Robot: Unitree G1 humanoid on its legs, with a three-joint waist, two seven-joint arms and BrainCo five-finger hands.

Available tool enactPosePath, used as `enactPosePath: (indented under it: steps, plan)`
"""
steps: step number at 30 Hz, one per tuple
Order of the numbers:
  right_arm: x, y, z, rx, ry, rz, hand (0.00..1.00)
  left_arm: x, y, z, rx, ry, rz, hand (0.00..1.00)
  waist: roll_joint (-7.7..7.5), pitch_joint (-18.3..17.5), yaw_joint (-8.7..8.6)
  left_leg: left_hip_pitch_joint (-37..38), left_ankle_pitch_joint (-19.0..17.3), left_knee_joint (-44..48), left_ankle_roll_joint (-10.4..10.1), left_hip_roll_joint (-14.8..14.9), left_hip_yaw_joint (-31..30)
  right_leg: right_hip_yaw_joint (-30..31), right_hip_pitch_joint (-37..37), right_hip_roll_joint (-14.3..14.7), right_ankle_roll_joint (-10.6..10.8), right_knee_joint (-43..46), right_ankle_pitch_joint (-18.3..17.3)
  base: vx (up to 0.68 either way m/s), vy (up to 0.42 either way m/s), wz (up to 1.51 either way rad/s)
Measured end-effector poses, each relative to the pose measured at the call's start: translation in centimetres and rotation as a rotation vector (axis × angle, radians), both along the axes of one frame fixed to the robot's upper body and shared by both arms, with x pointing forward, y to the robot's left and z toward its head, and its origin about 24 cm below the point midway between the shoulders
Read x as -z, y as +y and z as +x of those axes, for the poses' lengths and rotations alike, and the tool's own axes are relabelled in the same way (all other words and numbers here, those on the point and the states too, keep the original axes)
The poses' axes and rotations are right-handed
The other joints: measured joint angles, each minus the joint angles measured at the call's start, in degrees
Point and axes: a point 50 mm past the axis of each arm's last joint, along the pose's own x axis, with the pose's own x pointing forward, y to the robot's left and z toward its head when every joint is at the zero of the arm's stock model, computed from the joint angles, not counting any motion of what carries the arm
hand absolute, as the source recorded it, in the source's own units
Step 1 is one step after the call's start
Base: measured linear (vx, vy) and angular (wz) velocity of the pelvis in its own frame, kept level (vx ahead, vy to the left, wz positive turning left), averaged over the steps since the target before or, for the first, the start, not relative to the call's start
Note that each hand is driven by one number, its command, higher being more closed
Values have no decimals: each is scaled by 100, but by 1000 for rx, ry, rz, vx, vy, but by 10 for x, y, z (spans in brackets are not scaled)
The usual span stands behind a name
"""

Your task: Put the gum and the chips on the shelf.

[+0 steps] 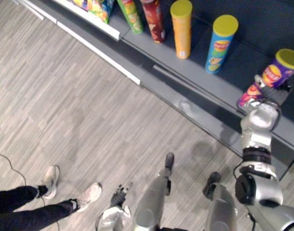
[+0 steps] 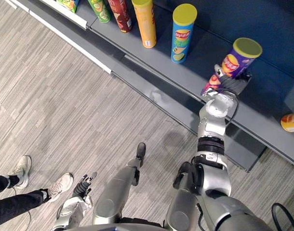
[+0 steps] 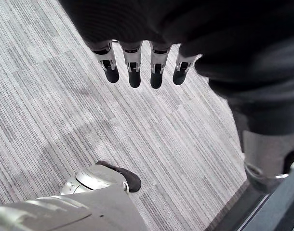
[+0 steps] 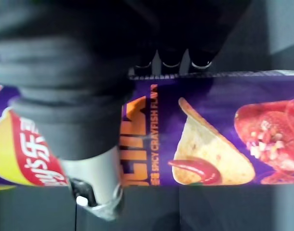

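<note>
Left wrist view shows the left hand [image 3: 134,67] hanging low over the grey striped floor [image 3: 50,96], fingers straight and slack, holding nothing; a person's 2 pale shoes [image 1: 50,179] stand on that floor off to the robot's left; farther out, the right hand [image 2: 230,85] reaches to the grey shelf [image 1: 195,73], fingers on one side and thumb on the other, curled round the lower part of the purple chips can [image 2: 239,57]; it is over the shelf board, yellow lid up; whether its base rests there I cannot tell; beyond it, leftward along the shelf, stand 4 more: a blue can [image 1: 219,44], an orange can [image 1: 181,30], a red can [image 1: 153,19] and a green can [image 1: 130,15].
</note>
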Motion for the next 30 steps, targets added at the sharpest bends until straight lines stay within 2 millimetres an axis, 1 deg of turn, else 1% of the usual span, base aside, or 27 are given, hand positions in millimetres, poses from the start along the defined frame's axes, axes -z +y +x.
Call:
enactPosePath:
  steps: [1, 3, 6, 8, 11, 13, 16, 19, 26, 28, 29, 30]
  plan:
    - [-2, -1, 0, 2, -5, -3, 100, 0, 0, 0, 2, -1, 0, 0, 0, 0, -1, -22, 0, 3, 0, 1, 5, 7, -34, -2, -1, 17, -6, 10, -57, -3]
    - [-12, -5, 0, 25, -31, -9, 100, -2, -3, 4, 15, -17, -2, 0, 20, 6, -10, -178, 5, 51, -7, 4, 5, 10, -198, -17, -18, 110, -31, 5, -57, 2]
    - [-19, -13, -3, 64, -51, 2, 100, -5, -9, 8, 47, -38, -10, 0, 88, 38, 42, -205, 0, 98, -13, -7, 24, 11, -246, -62, -29, 217, -75, 3, -58, 3]
    - [-24, -14, -3, 77, -67, 5, 100, -6, -9, 9, 26, -47, -30, 0, 102, 38, 40, -286, -1, 123, -13, 13, 119, 33, -350, -79, -38, 278, -92, -9, -54, 1]
    - [-33, -21, -6, 110, -88, -6, 100, -8, -15, 14, 53, -65, -36, 0, 176, 66, 42, -437, 6, 200, -4, 21, 202, 56, -507, -119, -34, 370, -102, -7, -45, 1]
    - [-39, -22, -6, 122, -102, -11, 100, -10, -18, 17, 57, -81, -42, 0, 199, 77, 40, -480, 11, 223, 3, 28, 272, 67, -559, -140, -33, 405, -103, 0, -52, 0]
    - [-40, -23, -7, 141, -109, -6, 100, -13, -22, 21, 67, -96, -49, 0, 210, 81, 42, -523, 4, 261, 8, 23, 323, 101, -622, -164, -29, 447, -113, 3, -53, -2]
    - [-50, -23, -11, 159, -150, -8, 100, -17, -25, 25, 77, -122, -53, 0, 214, 80, 44, -685, 3, 324, 19, 44, 455, 161, -832, -202, -30, 577, -138, -2, -61, -1]
    - [-49, -20, -13, 167, -159, -14, 100, -20, -38, 30, 65, -151, -107, 0, 216, 80, 37, -794, -51, 512, 45, 67, 582, 238, -944, -234, -22, 668, -166, 9, -65, -2]
    - [-44, -16, -13, 156, -150, -22, 100, -21, -38, 30, 67, -154, -108, 0, 215, 80, 37, -795, -66, 559, 47, 114, 662, 249, -934, -221, -22, 665, -166, 9, -76, -6]
    - [-41, -11, -12, 141, -145, -27, 0, -21, -38, 30, 66, -153, -108, 0, 214, 79, 37, -798, -104, 625, 47, 138, 694, 280, -932, -199, -23, 668, -166, 12, -83, -16]
    - [-37, -6, -10, 122, -139, -27, 0, -21, -38, 30, 67, -154, -108, 0, 214, 79, 33, -798, -140, 685, 45, 161, 737, 312, -934, -184, -23, 677, -166, 7, -67, -17]
